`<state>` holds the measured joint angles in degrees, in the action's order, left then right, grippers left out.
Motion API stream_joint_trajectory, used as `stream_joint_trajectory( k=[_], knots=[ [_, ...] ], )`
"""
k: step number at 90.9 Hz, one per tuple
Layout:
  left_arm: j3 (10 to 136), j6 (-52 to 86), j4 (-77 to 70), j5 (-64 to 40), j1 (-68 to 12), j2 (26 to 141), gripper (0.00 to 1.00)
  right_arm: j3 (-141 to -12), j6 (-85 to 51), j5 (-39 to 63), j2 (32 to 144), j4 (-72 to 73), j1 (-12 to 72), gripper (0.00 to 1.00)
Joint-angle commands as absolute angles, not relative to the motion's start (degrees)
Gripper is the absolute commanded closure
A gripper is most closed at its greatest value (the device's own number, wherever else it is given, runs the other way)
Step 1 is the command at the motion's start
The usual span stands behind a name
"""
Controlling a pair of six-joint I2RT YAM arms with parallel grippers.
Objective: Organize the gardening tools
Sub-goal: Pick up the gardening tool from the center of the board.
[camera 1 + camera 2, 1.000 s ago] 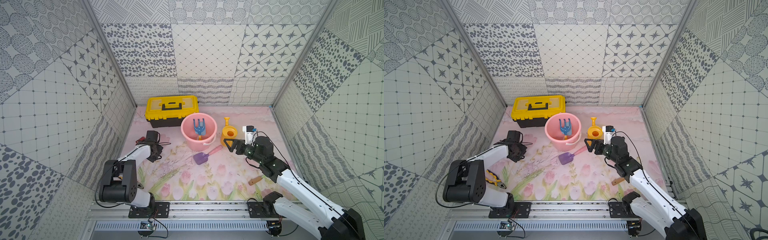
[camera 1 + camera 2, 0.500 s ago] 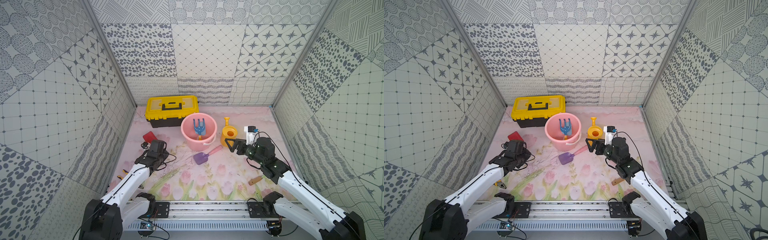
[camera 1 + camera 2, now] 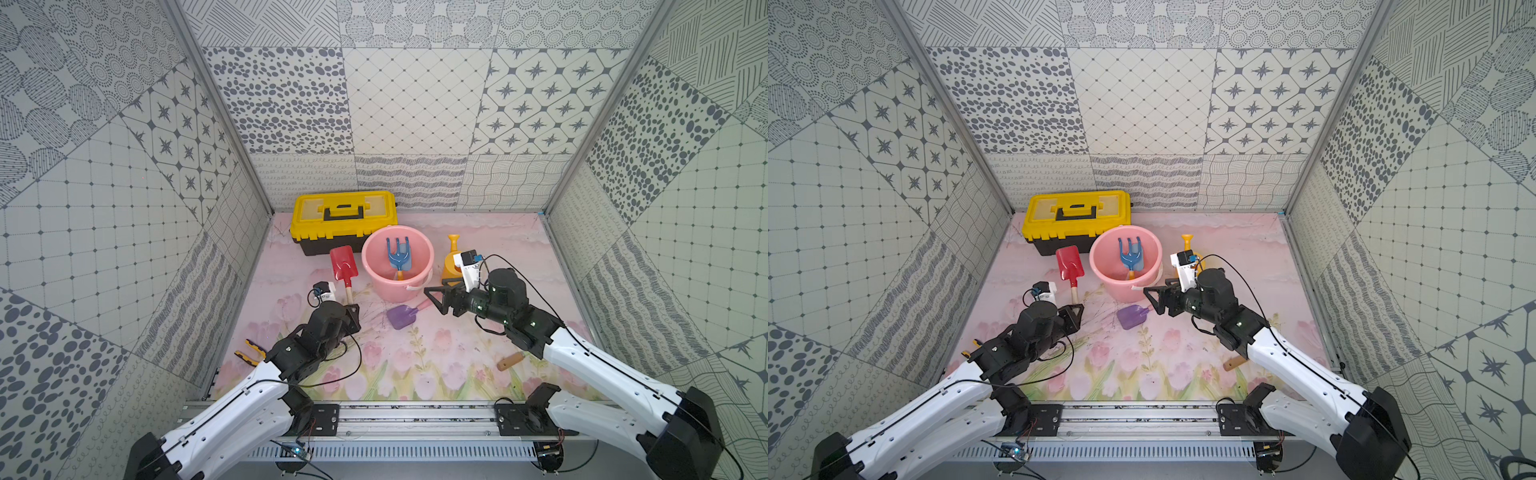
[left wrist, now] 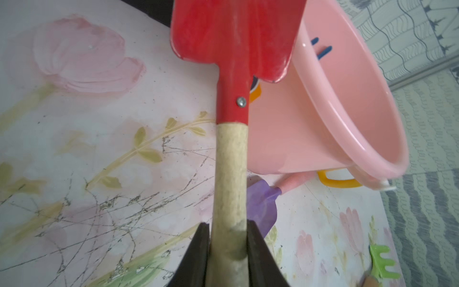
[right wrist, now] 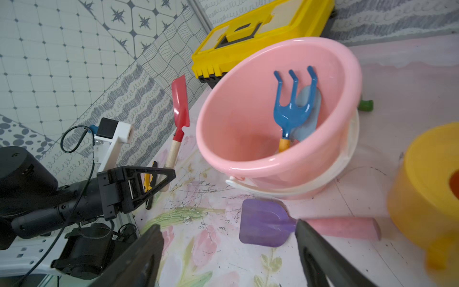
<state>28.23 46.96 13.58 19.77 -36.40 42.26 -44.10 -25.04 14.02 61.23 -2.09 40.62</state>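
Note:
My left gripper (image 3: 352,309) (image 4: 228,233) is shut on the wooden handle of a red spade (image 3: 343,264) (image 3: 1070,264) (image 4: 236,37), whose head rises just left of the pink bucket (image 3: 368,266) (image 5: 223,149). A blue rake (image 3: 398,253) (image 5: 290,109) and a light blue trowel (image 5: 309,106) lie in the bucket. A purple spade (image 3: 401,316) (image 5: 265,222) with a pink handle lies on the floor in front of the bucket. My right gripper (image 3: 432,297) (image 5: 227,226) hangs open just above and beside it. A light green rake (image 4: 382,263) lies near the right arm, its wooden handle (image 3: 510,361) showing.
A closed yellow toolbox (image 3: 343,214) stands at the back behind the bucket. A yellow watering can (image 3: 453,257) stands right of the bucket, close to my right wrist. Yellow-and-black pliers (image 3: 249,351) lie by the left wall.
My left arm has swung from the left wall toward the bucket, carrying the red spade with it. The right gripper has moved a little left, toward the bucket, and its jaws have narrowed a little.

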Motion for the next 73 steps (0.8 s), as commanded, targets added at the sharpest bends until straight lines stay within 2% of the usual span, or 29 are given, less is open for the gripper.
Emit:
stream_joint_trajectory(
  k=[1,8,28,50,67,73],
  knots=[
    [26.8,35.3,3.5,21.2,-40.6,39.4,1.00,-51.5,-22.7,13.6,67.8,-1.3,43.5,0.21],
    [26.5,34.2,2.8,20.1,-41.8,37.5,1.00,-56.9,-22.9,15.4,73.8,-1.2,45.4,0.34],
    [23.7,32.8,0.2,16.5,-43.2,32.0,1.00,-71.6,-22.6,14.6,87.9,-3.8,48.9,0.45],
    [23.0,32.6,-1.3,13.4,-44.1,30.3,1.00,-80.4,-23.2,16.1,95.8,-4.8,49.0,0.60],
    [23.3,32.6,-1.9,12.2,-44.5,31.4,1.00,-84.0,-23.2,16.6,98.4,-6.5,49.2,1.00],
    [23.3,32.6,-1.8,12.2,-44.6,31.3,1.00,-83.7,-23.2,15.9,98.1,-6.2,49.2,1.00]
  ],
)
